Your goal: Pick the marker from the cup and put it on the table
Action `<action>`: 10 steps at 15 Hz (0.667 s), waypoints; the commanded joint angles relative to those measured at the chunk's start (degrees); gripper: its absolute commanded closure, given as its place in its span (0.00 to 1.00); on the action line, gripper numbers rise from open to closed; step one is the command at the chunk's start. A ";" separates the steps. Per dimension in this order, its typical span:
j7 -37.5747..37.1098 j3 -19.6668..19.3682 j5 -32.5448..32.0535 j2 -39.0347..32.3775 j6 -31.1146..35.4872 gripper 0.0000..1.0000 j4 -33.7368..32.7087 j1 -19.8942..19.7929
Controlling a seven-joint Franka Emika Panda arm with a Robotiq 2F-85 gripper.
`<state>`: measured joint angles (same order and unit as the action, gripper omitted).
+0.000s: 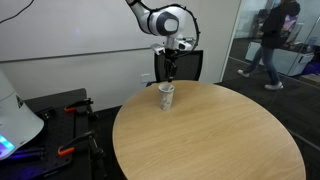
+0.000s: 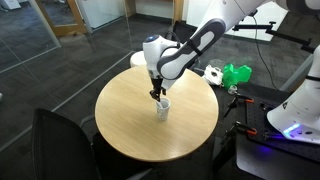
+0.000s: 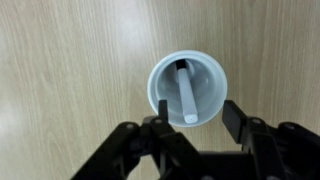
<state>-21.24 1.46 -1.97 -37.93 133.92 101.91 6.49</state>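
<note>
The whitish cup (image 3: 160,85) stands upright on the round tan table (image 3: 70,70), near its far edge in an exterior view (image 1: 166,97) and near the middle in an exterior view (image 2: 162,107). Inside it the marker (image 3: 187,95) leans, black end down and white end up at the rim. My gripper (image 3: 197,118) hangs straight above the cup (image 1: 168,80) (image 2: 157,96). Its fingers (image 3: 238,120) stand apart on either side of the marker's top end, touching neither the marker nor the cup.
A black chair (image 1: 185,62) stands behind the table and another in front (image 2: 60,140). A black cart with orange-handled tools (image 1: 60,125) sits beside the table. A green object (image 2: 237,74) and a white machine (image 2: 298,110) lie to one side. A person (image 1: 272,40) walks past the glass.
</note>
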 commanded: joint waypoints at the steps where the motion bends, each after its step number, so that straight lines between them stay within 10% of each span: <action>1: 2.80 -0.06 1.80 0.14 1.06 0.40 0.46 0.07; 10: 4.52 0.18 2.03 0.72 7.86 0.45 3.78 -0.12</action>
<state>-19.14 1.58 -1.90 -38.25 139.07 103.65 6.48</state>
